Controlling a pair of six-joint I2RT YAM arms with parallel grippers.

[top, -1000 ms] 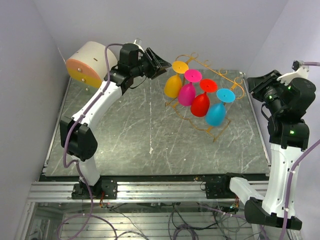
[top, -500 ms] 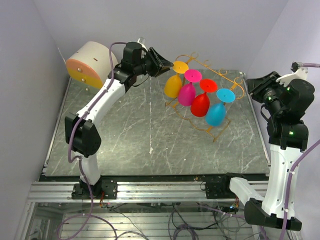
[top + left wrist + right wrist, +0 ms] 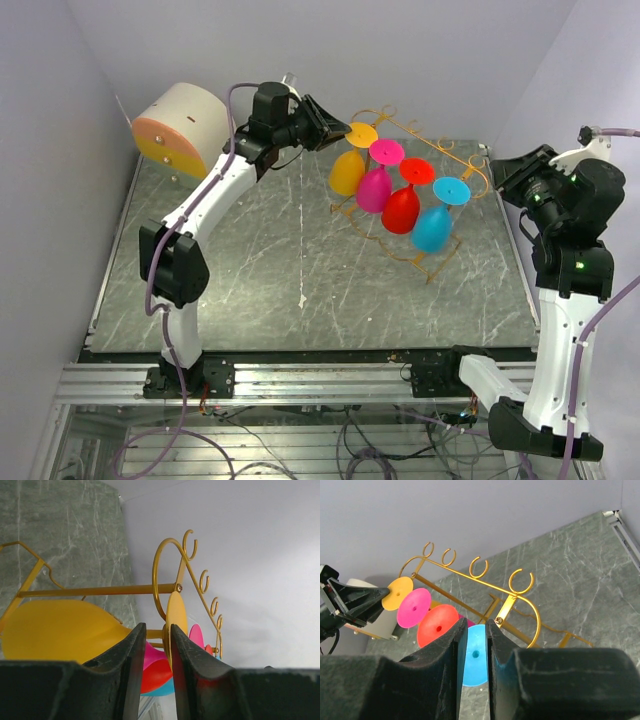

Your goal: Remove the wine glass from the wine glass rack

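Now the wine glass rack (image 3: 100, 590), at the far right of the table (image 3: 250, 270), carries four hanging glasses: the yellow wine glass (image 3: 347, 172), pink glass (image 3: 374, 188), red glass (image 3: 400, 208) and blue glass (image 3: 432, 228). The left gripper (image 3: 158, 626) reaches level to the yellow foot, its fingers slightly apart and holding nothing. The right gripper (image 3: 477, 622) hovers raised beside the rack, also slightly apart and empty.

Grey marbled table (image 3: 250, 270) carries the wine glass rack (image 3: 432, 143) and a round box (image 3: 180, 125)

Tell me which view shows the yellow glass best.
Top external: the yellow glass hangs whole on the rack, foot up, bowl down. Left wrist is close, but the left pincer hides part of the stem. Right wrist catches only its round foot.
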